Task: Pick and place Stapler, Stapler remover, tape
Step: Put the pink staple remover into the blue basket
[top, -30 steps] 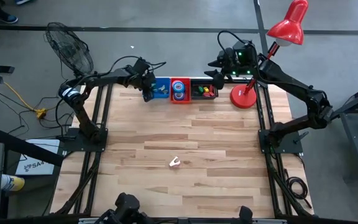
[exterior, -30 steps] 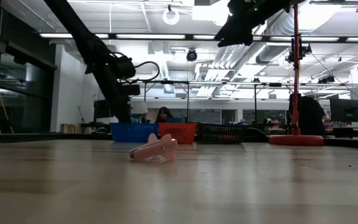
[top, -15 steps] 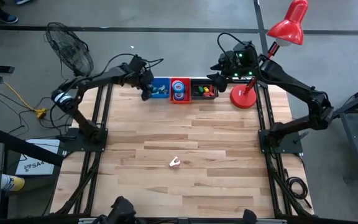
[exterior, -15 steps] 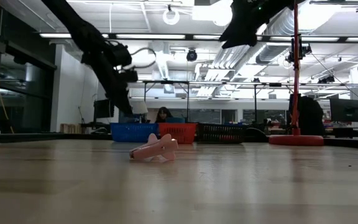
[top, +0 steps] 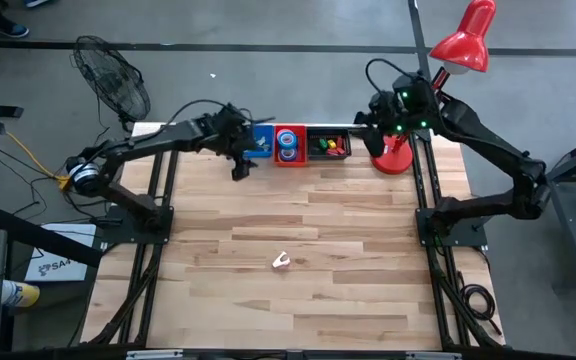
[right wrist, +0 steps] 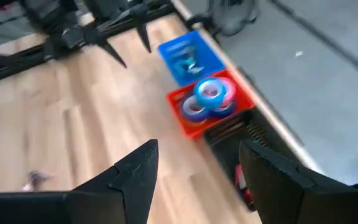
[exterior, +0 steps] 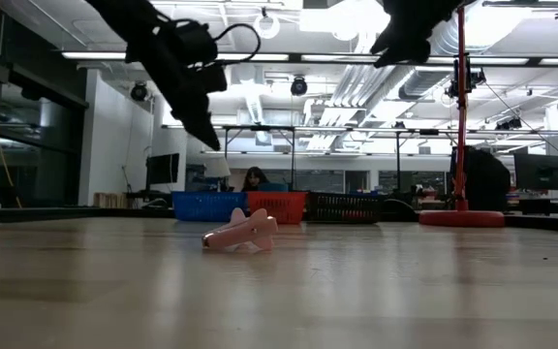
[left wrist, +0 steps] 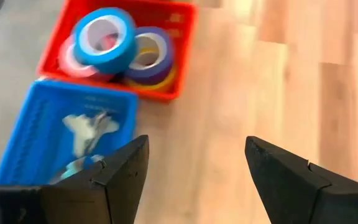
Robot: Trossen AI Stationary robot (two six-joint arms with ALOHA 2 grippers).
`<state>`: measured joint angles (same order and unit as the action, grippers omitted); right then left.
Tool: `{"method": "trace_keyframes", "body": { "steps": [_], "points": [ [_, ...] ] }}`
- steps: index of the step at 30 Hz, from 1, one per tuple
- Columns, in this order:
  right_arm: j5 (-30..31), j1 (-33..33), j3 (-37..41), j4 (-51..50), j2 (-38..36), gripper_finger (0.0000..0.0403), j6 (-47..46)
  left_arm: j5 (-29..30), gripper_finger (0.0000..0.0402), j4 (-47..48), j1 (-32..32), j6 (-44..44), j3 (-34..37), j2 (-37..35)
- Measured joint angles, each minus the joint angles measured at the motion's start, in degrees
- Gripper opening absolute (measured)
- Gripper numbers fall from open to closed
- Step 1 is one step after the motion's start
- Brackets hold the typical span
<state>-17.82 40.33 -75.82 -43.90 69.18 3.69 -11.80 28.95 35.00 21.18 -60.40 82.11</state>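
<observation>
Nearby, red lamp beside black bin, pink remover alone mid-table, both arms' fingers apart, empty

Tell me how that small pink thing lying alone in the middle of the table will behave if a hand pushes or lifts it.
The pink thing looks small and thin, so it is probably light and would slide on the smooth wooden table. It is longer than it is tall, so it seems unlikely to roll or tip. Its pronged, uneven shape may twist in a grip.
</observation>
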Motion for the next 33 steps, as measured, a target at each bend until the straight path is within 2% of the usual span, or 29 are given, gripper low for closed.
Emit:
{"method": "trace_keyframes", "body": {
  "steps": [3,5,7,11,15,23,33],
  "points": [
    [-6.07,-1.04,5.0,2.74,-2.11,0.0216,-1.7,1.33,0.0263,-0.02,-4.01,-0.91,0.0,-0.09],
    [-10.17,-2.58,11.17,9.73,-4.66,0.0216,-5.58,2.49,0.0263,0.06,-6.45,-1.9,0.0,-0.09],
    [-10.94,-4.89,18.43,17.95,-7.85,0.0216,-10.84,3.68,0.0263,0.0,-8.65,-3.17,0.0,-0.09],
    [-6.84,-10.2,31.33,33.39,-14.78,0.0216,-19.85,5.53,0.0263,-0.02,-12.68,-7.16,0.0,-0.09],
    [-3.64,-14.58,41.27,43.86,-21.09,0.0216,-24.44,8.06,0.0263,-0.92,-17.05,-11.48,0.0,0.25],
    [6.96,-20.4,55.55,54.34,-31.81,0.0216,-24.91,15.61,0.0263,-2.67,-25.3,-21.31,0.05,0.39],
    [7.65,-23.59,69.38,65.55,-42.5,0.0216,-29.84,20.32,0.0263,-3.08,-32.94,-33.25,0.05,0.39]
  ]
}}
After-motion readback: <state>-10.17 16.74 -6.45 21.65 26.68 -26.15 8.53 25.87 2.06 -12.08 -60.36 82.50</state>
